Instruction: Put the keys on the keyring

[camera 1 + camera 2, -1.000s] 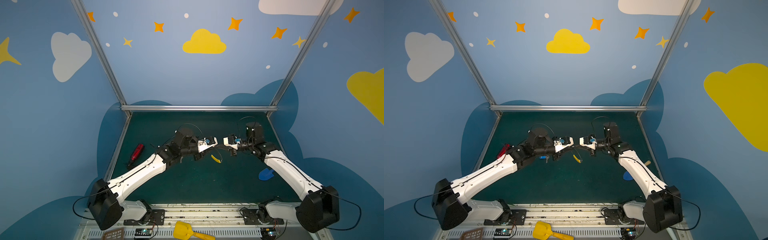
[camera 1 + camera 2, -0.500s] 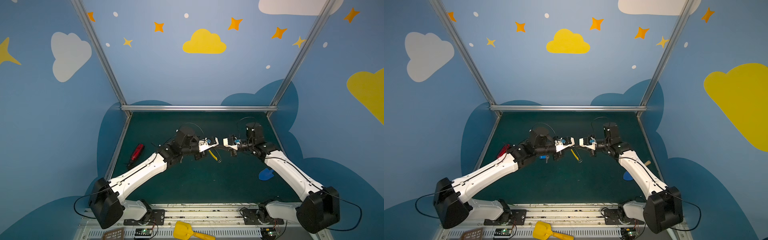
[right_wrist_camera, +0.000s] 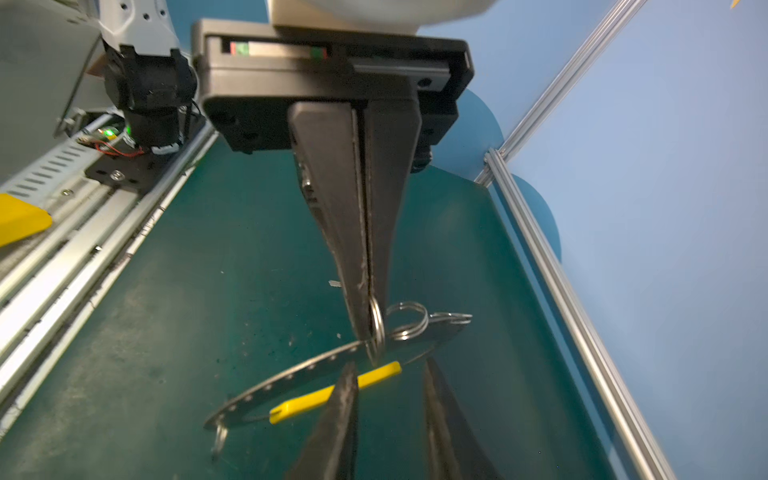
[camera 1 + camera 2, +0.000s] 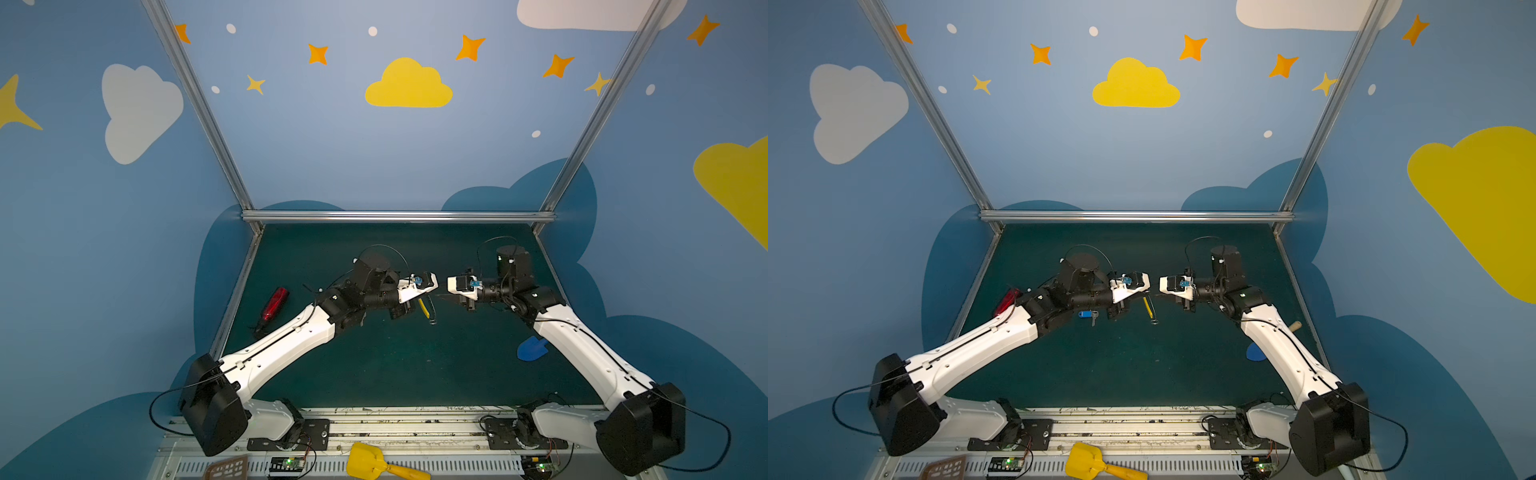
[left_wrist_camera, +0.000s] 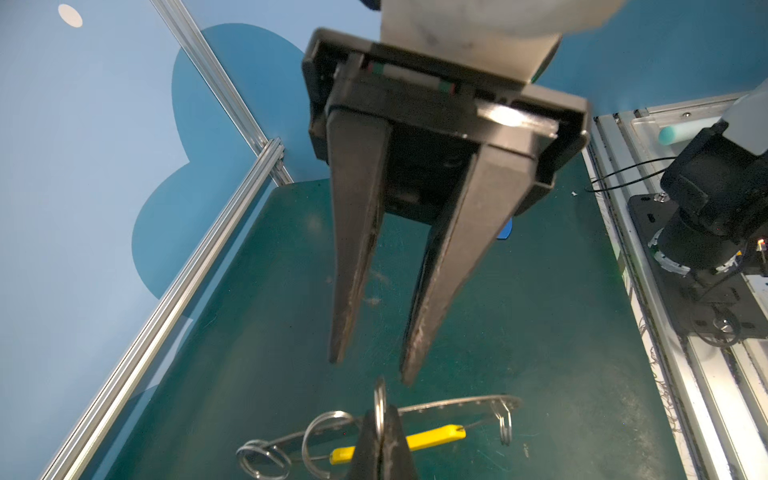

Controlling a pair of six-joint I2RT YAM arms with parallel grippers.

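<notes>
The right gripper has let go and pulled back, jaws spread. Both arms reach level over the middle of the mat. The left gripper pinches the keyring by its small loop. The keys lie under the left arm.

My count from here. Arms: 2, left arm and right arm. Keyring: 1 grey hoop, with 1 yellow section. Split ring: I see 4, same count in both wrist views. Key on a blue tag: 1. Red tool: 1. Blue toy shovel: 1. Yellow scoop: 1. Brown perforated plate: 1. Wooden shovel handle: 1. Teal rod end: 1. Control board with a green light: 2. Worktop: 1, green. Frame bars in a top view: 5. Wall decals: yellow cloud x2, white cloud x2.
</notes>
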